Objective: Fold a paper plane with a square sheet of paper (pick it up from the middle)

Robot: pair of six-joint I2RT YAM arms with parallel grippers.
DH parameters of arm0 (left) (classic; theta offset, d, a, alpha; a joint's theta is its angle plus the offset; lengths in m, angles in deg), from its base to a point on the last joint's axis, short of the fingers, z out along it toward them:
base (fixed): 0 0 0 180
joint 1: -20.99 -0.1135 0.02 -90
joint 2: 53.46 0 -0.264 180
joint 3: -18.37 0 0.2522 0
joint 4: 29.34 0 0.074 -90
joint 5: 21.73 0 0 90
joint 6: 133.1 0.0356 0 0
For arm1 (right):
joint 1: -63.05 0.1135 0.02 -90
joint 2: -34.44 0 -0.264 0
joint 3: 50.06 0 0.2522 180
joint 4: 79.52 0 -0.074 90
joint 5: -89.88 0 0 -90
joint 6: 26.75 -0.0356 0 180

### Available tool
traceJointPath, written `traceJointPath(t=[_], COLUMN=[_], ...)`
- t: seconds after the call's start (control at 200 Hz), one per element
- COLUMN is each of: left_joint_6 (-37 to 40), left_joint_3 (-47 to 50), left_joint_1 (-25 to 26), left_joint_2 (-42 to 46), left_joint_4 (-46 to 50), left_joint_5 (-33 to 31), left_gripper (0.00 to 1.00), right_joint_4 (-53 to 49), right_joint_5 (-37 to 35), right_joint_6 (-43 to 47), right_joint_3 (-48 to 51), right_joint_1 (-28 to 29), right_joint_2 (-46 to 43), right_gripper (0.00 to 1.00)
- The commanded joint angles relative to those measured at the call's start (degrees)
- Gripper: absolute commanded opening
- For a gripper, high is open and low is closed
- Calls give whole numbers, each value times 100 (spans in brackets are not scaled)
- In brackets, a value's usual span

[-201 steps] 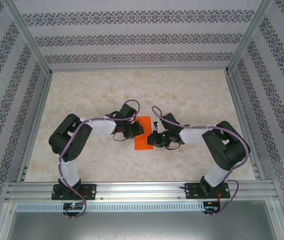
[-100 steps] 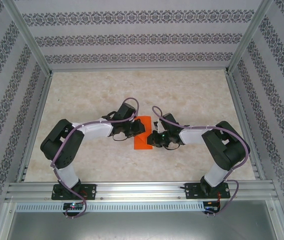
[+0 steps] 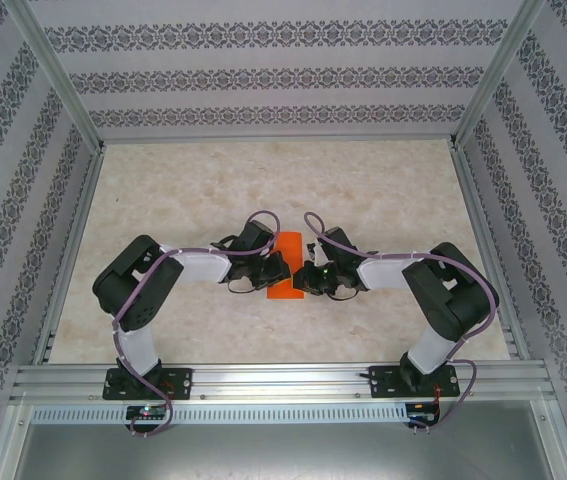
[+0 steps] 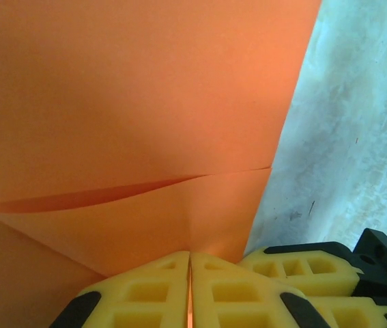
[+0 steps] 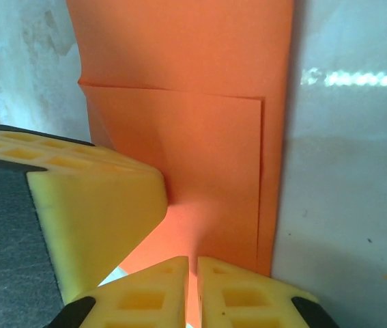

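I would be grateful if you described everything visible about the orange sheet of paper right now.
The sheet of paper is thin, plain bright orange, folded into a narrow strip with creases and overlapping flaps. It lies on the table, slightly slanted. The left gripper presses on top of it and the right gripper holds it in place, jaws closed, and the paper puckers up into the right pinch.

Patterned booth around a pale, marbled tabletop (image 3: 383, 180).
Grey-and-white ornamental bands cover the walls (image 3: 263, 75) at the back and both sides. Aluminium frame posts (image 3: 54, 75) rise at the far corners, a slotted aluminium rail (image 3: 283, 378) runs along the near edge, and soft, even light glares faintly on the marbling.
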Motion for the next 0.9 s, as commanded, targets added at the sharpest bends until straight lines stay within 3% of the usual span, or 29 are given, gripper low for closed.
traceJointPath(t=[0.0,0.325,0.894], left_joint_6=[-45,245,630], left_joint_3=[53,-103,-375], left_joint_1=[116,-7,-599], left_joint_2=[-91,-152,-113], left_joint_4=[-210,623,916], left_joint_5=[12,-825,-938], left_gripper=[11,11,12], right_joint_4=[-237,-708,-1029], right_joint_5=[-428,-629,-737], right_joint_6=[-51,166,312], right_joint_3=[160,107,-17], right_joint_1=[96,164,215], right_joint_2=[137,148,235], right_gripper=[13,13,10])
